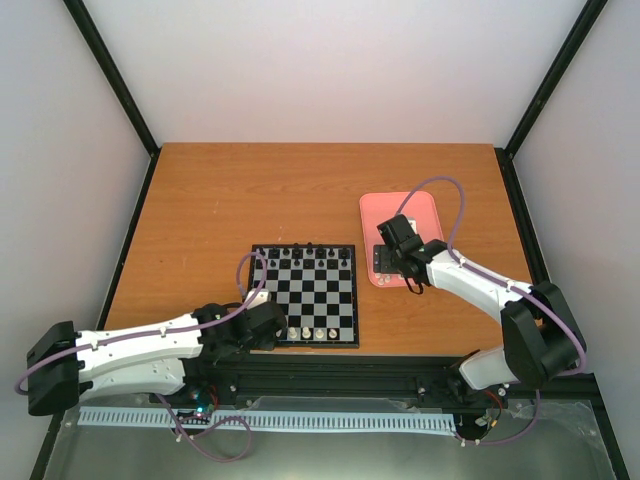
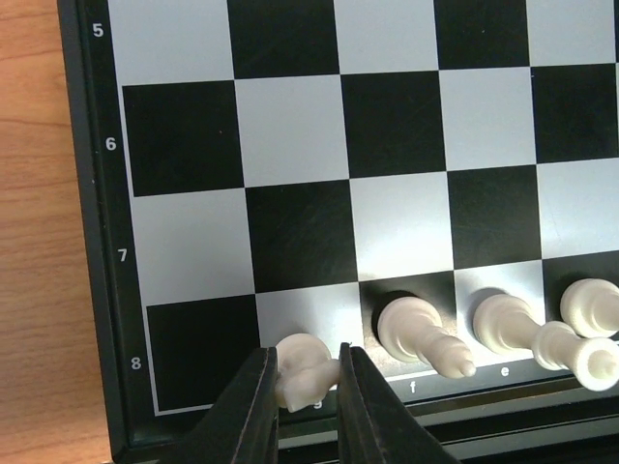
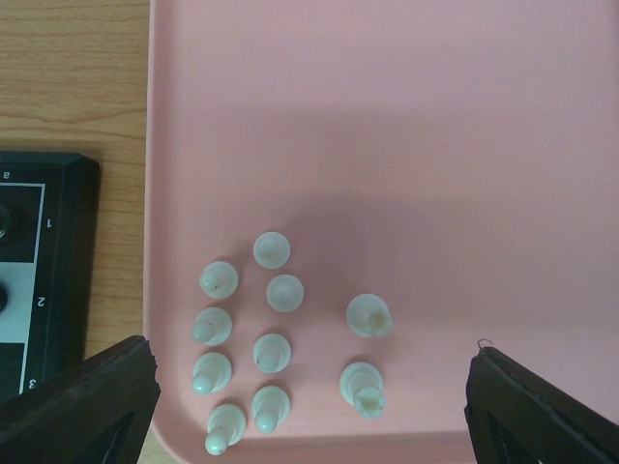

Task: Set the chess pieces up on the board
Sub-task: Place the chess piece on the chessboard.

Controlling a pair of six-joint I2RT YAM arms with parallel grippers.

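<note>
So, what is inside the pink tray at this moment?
Ten cream-white chess pieces sit in the pink tray, grouped below the open right gripper. Its fingers cover parts of the tray, so more could hide there.

Left claw [image 2: 307, 356] tight around a cream chess piece [image 2: 302, 375] on the board [image 2: 290, 126] edge row

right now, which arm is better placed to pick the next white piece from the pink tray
Right. The right arm has open jaws over the pink tray, cream pieces between them; the left arm has jaws shut on a piece at the board edge.
</note>
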